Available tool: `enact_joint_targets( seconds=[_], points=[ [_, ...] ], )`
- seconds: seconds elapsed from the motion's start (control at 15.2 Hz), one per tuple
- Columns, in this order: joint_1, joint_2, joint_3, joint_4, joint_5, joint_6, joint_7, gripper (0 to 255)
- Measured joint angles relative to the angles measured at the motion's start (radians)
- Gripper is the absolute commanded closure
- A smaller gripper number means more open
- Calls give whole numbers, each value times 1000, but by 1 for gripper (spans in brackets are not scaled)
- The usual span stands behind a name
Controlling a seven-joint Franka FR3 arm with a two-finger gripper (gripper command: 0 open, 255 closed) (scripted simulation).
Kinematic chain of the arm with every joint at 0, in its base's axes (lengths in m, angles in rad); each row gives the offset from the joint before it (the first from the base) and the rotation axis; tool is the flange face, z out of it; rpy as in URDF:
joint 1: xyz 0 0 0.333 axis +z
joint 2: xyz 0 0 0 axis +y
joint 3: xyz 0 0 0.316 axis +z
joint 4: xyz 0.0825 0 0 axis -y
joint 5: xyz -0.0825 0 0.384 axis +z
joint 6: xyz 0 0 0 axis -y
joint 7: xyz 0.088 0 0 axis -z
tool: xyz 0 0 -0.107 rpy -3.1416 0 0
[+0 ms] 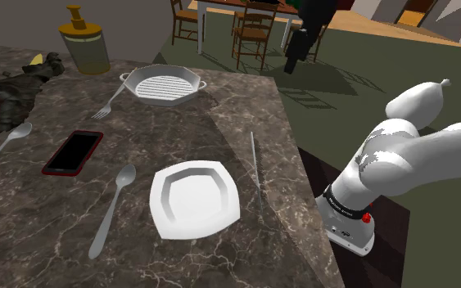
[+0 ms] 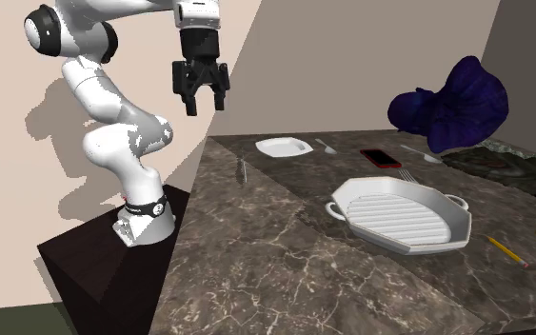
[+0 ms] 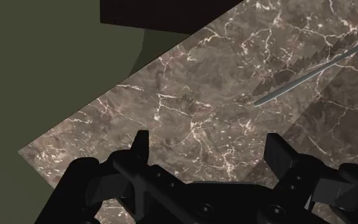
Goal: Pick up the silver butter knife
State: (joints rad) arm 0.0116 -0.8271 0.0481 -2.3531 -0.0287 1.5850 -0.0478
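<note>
The dark marble counter (image 1: 220, 131) is taking up most of the scene, with white veins running all over it. An olive-green floor (image 1: 359, 90) is spreading out around it, and a wooden dining table with chairs (image 1: 245, 20) is sitting way off at the back. In the second exterior view a beige wall (image 2: 351, 57) is rising behind the arm.

The butter knife (image 1: 255, 168) (image 2: 241, 171) (image 3: 311, 73) is lying flat near the counter edge closest to the dark stand (image 2: 104, 257), just beside the white plate (image 1: 194, 199) but not touching it. The gripper (image 2: 206, 105) (image 3: 208, 141) is hanging high above that edge, fingers spread apart and clasping nothing; the knife is lying out beyond them.

On the plate's other side a spoon (image 1: 114, 209) is resting, then a red-cased phone (image 1: 73, 153), a fork (image 1: 110, 102), a white ridged grill pan (image 1: 164, 84) and a second spoon (image 1: 3, 147). A yellowish lidded jar (image 1: 85, 45) is standing at the far end. A pencil (image 2: 508, 251) is lying by the pan, and a crumpled dark blue cloth (image 2: 451, 105) is showing behind it.

The band at the arm's base (image 1: 343, 210) is carrying small writing, too tiny to read
</note>
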Motion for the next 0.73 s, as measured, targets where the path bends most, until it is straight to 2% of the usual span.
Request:
enact_joint_targets(
  seconds=[0.2,0.73],
  points=[
    [-13,-25,26,-39,21,12,65,0],
    [-67,-154,256,-234,219,79,539,0]
  ],
)
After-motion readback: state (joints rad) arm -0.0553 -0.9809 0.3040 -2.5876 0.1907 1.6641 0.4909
